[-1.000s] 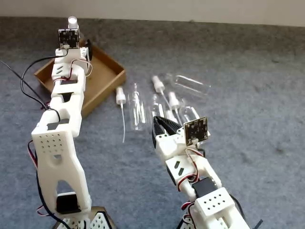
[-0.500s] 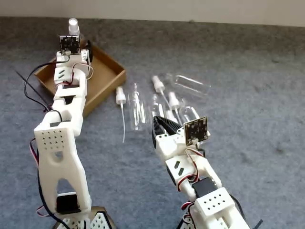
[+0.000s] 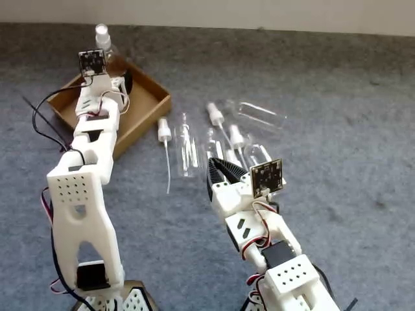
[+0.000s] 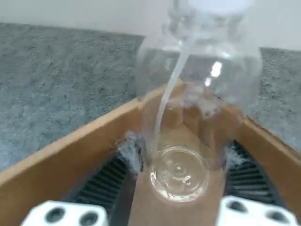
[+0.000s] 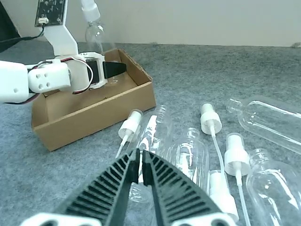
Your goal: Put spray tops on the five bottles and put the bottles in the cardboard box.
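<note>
Cardboard box [image 4: 70, 155] sits right under the left pincer [image 4: 178, 149], which is opening around a clear bottle [image 4: 197, 80] with its top on, base between the jaws. Empty right pincer [image 5: 138, 159] has jaws pressed together. Loose bottles [image 5: 190, 150] and spray tops [image 5: 210, 117] lie just ahead of it on grey carpet [image 3: 324, 97].

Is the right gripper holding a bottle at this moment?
No, the right gripper is shut on nothing, and the bottles near it lie loose on the carpet.
</note>
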Robot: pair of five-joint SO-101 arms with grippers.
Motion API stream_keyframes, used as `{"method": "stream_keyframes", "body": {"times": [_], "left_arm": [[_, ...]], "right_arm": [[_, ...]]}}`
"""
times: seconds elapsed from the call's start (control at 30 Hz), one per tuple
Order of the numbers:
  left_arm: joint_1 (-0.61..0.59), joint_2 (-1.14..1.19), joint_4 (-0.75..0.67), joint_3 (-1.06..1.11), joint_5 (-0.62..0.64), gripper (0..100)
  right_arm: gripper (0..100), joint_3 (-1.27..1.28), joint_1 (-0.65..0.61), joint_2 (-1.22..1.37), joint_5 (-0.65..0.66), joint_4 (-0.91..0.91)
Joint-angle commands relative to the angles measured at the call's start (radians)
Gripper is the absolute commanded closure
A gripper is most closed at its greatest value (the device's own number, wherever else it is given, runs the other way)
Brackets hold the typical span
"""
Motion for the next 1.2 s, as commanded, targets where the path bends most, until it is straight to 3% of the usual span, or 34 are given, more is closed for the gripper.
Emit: {"method": "stream_keyframes", "body": {"times": [0.0, 0.5, 0.97, 1.17], "left_arm": [[-0.012, -0.077, 0.006, -0.025, 0.014, 71], [-0.013, -0.259, 0.281, 0.031, 0.011, 69], [-0.013, -0.613, 0.554, 0.294, 0.011, 69], [-0.005, -0.828, 0.635, 0.455, 0.011, 69]], "right_arm": [[98.9, 0.058, -0.004, -0.01, -0.003, -0.03], [98.9, 0.058, -0.004, -0.01, -0.003, -0.03], [98.9, 0.058, 0.002, -0.01, -0.005, -0.03], [99.0, 0.058, 0.127, -0.01, -0.011, -0.03]]}}
